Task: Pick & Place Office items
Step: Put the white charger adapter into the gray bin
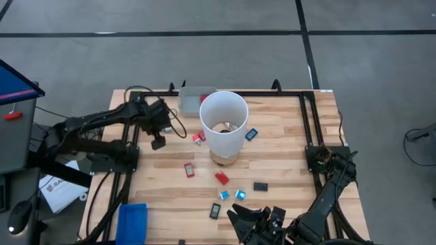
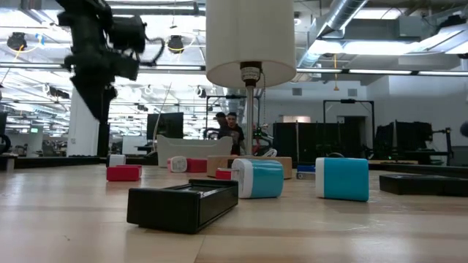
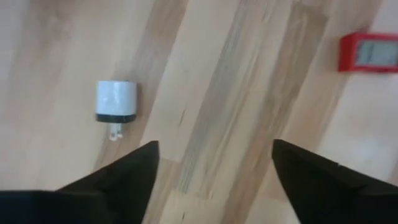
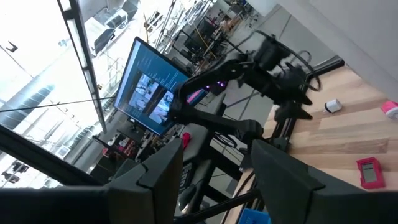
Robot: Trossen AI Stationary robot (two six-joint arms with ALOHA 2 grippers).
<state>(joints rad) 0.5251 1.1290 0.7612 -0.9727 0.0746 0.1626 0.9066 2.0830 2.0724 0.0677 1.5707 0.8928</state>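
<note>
Small office items lie scattered on the wooden table around the tall white cylinder [image 1: 223, 124]: red pieces [image 1: 189, 169] [image 1: 222, 178], light blue ones [image 1: 224, 194] [image 1: 240, 194] and black ones [image 1: 260, 186] [image 1: 214, 210]. My left gripper [image 1: 158, 141] [image 3: 214, 168] hovers open above the table's left-middle, fingers pointing down and clear of the wood [image 2: 95, 95]. Below it lie a small white plug piece [image 3: 115, 102] and a red piece [image 3: 367, 51]. My right gripper [image 1: 255, 219] [image 4: 214, 168] waits open at the near edge, tilted up toward the room.
A grey tray [image 1: 193, 99] sits behind the cylinder at the far edge, and a blue tray [image 1: 132, 221] at the near left corner. More pieces lie beside the cylinder [image 1: 251, 134] [image 1: 198, 137]. Black rails frame the table's sides. People stand in the room beyond [image 2: 230, 128].
</note>
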